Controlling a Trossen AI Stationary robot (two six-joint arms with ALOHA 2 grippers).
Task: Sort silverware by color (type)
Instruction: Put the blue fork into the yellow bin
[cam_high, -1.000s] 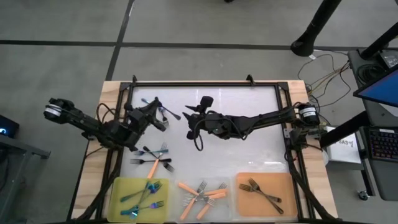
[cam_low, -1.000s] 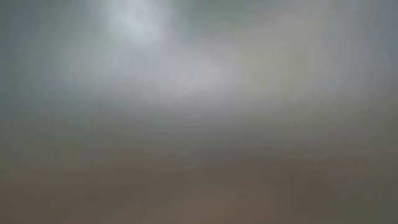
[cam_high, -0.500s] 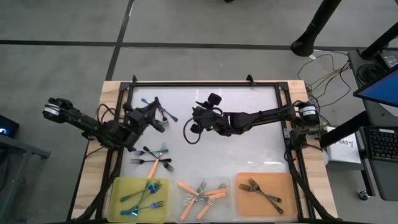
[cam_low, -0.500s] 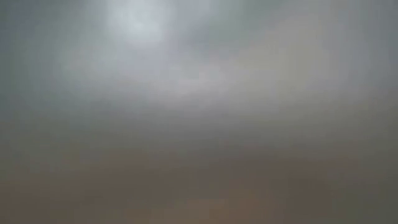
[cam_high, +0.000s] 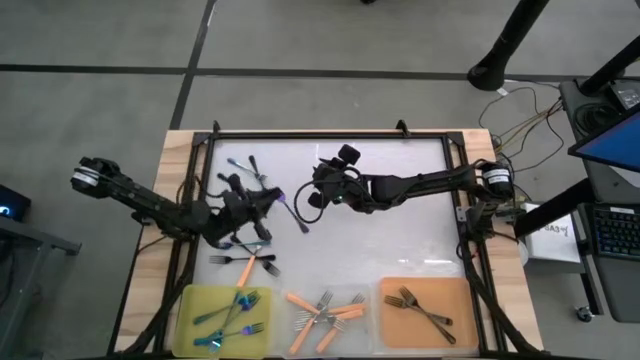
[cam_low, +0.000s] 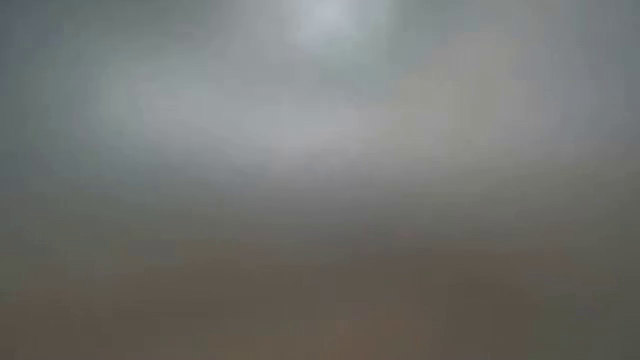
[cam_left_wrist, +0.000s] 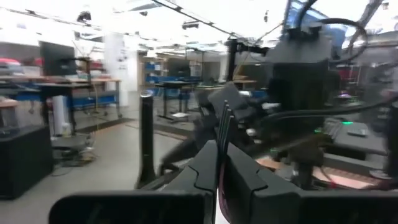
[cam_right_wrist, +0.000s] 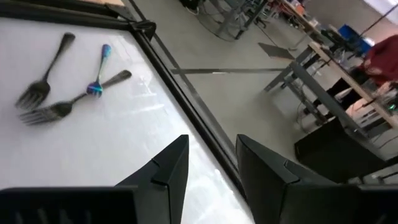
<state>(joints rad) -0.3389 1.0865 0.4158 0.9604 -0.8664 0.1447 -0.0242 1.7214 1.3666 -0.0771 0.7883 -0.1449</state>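
The left gripper (cam_high: 268, 200) is clenched on a slim iridescent purple-blue fork (cam_left_wrist: 222, 127), whose handle runs between the two dark fingers (cam_left_wrist: 202, 168) with the tines pointing away from the wrist; in the high view its tip reaches toward the table's middle. This gripper sits over the left part of the white table top (cam_high: 400, 240), just above a small heap of mixed forks (cam_high: 245, 252), one with an orange handle. Nearer the far edge lie three loose forks (cam_right_wrist: 59, 87): two dark ones and an iridescent blue-teal one.

The right gripper (cam_high: 322, 185) hangs over the middle of the table near the far rail, its fingers (cam_right_wrist: 165, 171) parted with nothing between them.

Along the near edge sit three trays: a yellow-green tray (cam_high: 190, 310) with blue-teal forks, a clear tray (cam_high: 372, 318) with orange-handled forks, and an orange tray (cam_high: 460, 300) with two dark forks (cam_high: 425, 312).

The low view shows only a grey blur.
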